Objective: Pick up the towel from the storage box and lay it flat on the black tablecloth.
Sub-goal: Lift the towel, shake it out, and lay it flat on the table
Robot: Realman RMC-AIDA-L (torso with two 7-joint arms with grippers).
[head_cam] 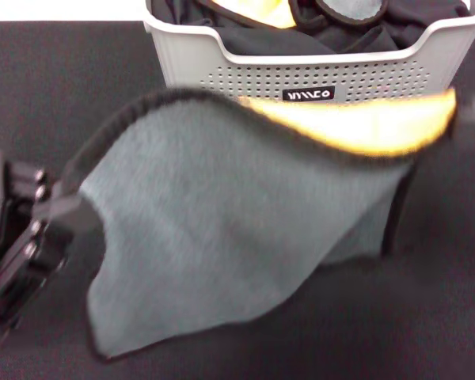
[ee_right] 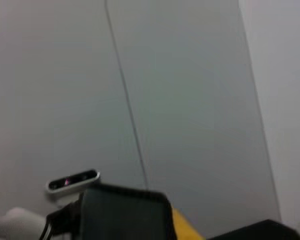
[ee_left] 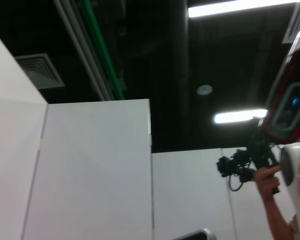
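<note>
Towel (head_cam: 214, 214) first, operator: it hangs spread in the air over the near half of the worktop, stretched between your two grippers, its grey-teal face toward the head camera.

Your left gripper (head_cam: 63, 207) sits at the left edge of the worktop, about halfway along that edge. Its dark body reaches in from the near-left, and the towel's left edge, with its thin black hem, meets the tip there. The fingers look closed on that hem, though the cloth covers the pinch itself.

From that grip the upper hem rises in an arc toward the far edge, then runs right. Along the right part of that run the cloth folds over and shows its bright yellow face. The yellow band ends at the right edge of the worktop, where only a blurred dark shape of your right gripper (head_cam: 473, 117) shows. You cannot tell from the pictures how its fingers stand.

Below the stretched hem the towel sags toward the near edge. Its lower left corner drops lowest, close to the black tablecloth (head_cam: 427, 317); whether it touches, you cannot tell.

Behind the towel, at the far edge just right of centre, stands the storage box (head_cam: 182, 59). Its perforated front wall and small black label are partly hidden by the raised hem. Inside it lie bunched black cloths (head_cam: 356, 36) and another yellow and grey cloth (head_cam: 332, 12).
</note>
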